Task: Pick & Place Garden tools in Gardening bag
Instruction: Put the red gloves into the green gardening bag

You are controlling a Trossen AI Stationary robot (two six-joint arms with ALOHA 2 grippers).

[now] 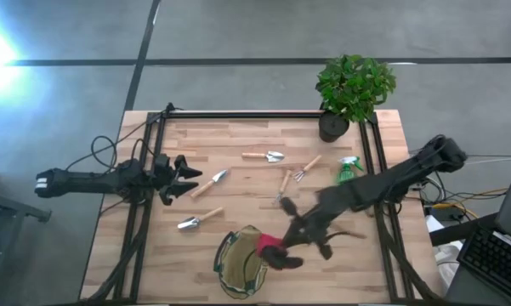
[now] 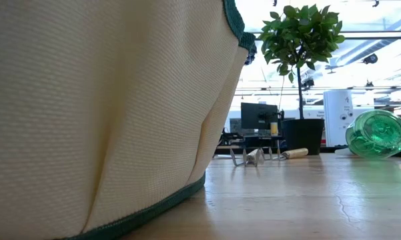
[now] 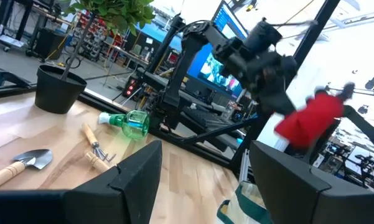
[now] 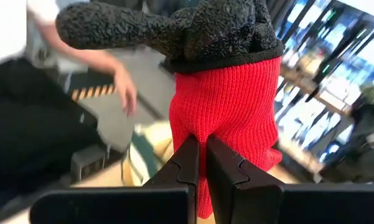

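Observation:
The red-and-black glove [image 1: 270, 247] hangs over the right rim of the olive-and-cream gardening bag [image 1: 236, 265] near the table's front edge, with my right gripper [image 1: 286, 252] shut on it. Wooden-handled garden tools lie flat on the table: a trowel [image 1: 264, 155], a trowel [image 1: 211, 183], a trowel [image 1: 198, 221], a fork [image 1: 306, 167] and a fork [image 1: 283, 184]. My left gripper [image 1: 187, 178] stands open at the table's left, touching nothing. The bag's wall [image 2: 87, 120] fills the low view's left side. My right gripper pinches the glove's red knitted cuff [image 4: 219, 163] between its two shut fingers. The black part [image 4: 193, 28] of the glove reaches out beyond the fingertips. The glove [image 3: 310, 116] is lifted clear of the table, above the bag.
A potted green plant [image 1: 353, 89] stands at the far right corner. A green spray bottle [image 1: 349, 168] lies on its side near the right edge. A black frame [image 1: 264, 115] runs round the table. A person's hand [image 4: 124, 87] shows beyond the table in the right wrist view.

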